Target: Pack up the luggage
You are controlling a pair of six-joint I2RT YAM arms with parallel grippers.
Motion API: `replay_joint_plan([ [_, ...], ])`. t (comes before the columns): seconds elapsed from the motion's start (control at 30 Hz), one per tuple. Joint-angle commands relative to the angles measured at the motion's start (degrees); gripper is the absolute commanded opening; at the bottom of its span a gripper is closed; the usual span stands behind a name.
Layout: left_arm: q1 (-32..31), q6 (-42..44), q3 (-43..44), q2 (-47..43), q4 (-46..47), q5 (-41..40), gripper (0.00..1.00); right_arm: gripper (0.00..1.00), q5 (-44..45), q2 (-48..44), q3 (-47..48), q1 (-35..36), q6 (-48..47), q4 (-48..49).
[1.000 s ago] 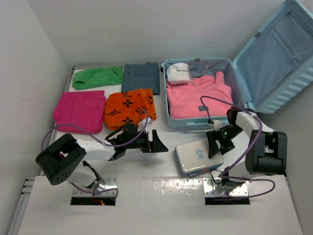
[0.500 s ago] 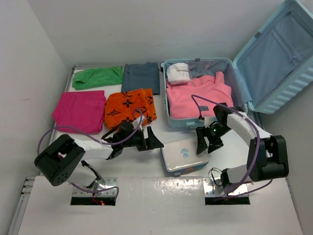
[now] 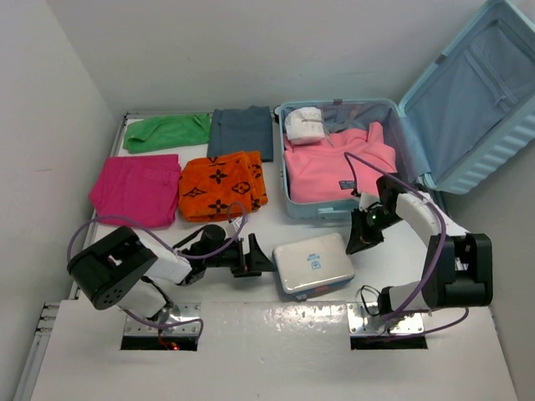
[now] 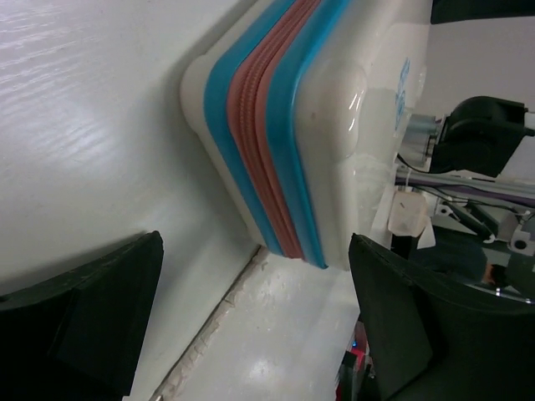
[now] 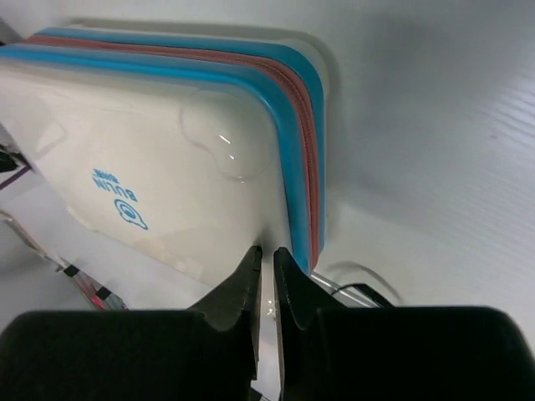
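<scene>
The luggage (image 3: 322, 210) lies open at the back right, its pale blue lid (image 3: 472, 100) leaning back. A pink sweater (image 3: 338, 171) and a white roll (image 3: 305, 125) lie inside. A white zip pouch (image 3: 313, 262) with blue and red zipper bands rests flat on the table near the front. My left gripper (image 3: 261, 259) is open just left of the pouch, whose corner (image 4: 276, 167) sits ahead of the wide-spread fingers. My right gripper (image 3: 357, 244) is shut at the pouch's right edge (image 5: 150, 159), its fingertips (image 5: 267, 251) holding nothing.
Folded clothes lie on the left half of the table: green (image 3: 167, 131), grey-blue (image 3: 242, 132), magenta (image 3: 136, 189) and orange patterned (image 3: 221, 184). A white wall runs along the left side. Both arm bases stand at the near edge.
The pouch slid left across the table. My right gripper shut from open and moved slightly forward and to the left. The left gripper pulled back toward its base and lower.
</scene>
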Motion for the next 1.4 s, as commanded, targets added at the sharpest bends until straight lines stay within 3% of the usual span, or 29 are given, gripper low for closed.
replay_joint_plan([
  [0.0, -0.76, -2.44, 0.53, 3.85, 8.75, 0.65, 0.95, 0.10, -6.78, 3.36, -1.05, 0.56, -0.63, 4.01],
  [0.13, -1.90, -3.57, 1.24, 7.72, 10.08, 0.65, 0.95, 0.18, -6.27, 5.49, -0.87, 1.96, 0.86, 4.45],
  [0.33, -3.75, -4.90, 4.66, 14.32, 13.06, -2.68, 0.96, 0.18, -2.93, 7.25, -0.78, 6.71, 3.41, 5.50],
  [0.53, -7.26, -7.44, 8.79, 23.10, 19.64, -4.62, 0.96, 0.13, -0.03, 9.09, -1.22, 11.62, 5.52, 6.03],
  [0.67, -7.27, -7.45, 11.16, 23.73, 24.39, -4.62, 0.95, 0.09, 0.76, 8.74, -1.31, 15.85, 6.05, 6.21],
  [1.0, -6.74, -5.95, 14.33, 14.42, 25.02, -5.33, 0.91, 0.06, -3.98, 8.04, -1.31, 24.11, 6.05, 6.56],
  [1.13, -5.69, -5.95, 16.35, 10.64, 22.91, -5.94, 0.90, 0.06, -9.15, 7.16, -0.52, 23.94, 5.96, 6.38],
  [1.37, -6.21, -1.65, 21.18, 1.68, 20.97, -5.94, 0.88, 0.08, -8.73, 7.51, 3.52, 24.03, 4.90, 4.37],
])
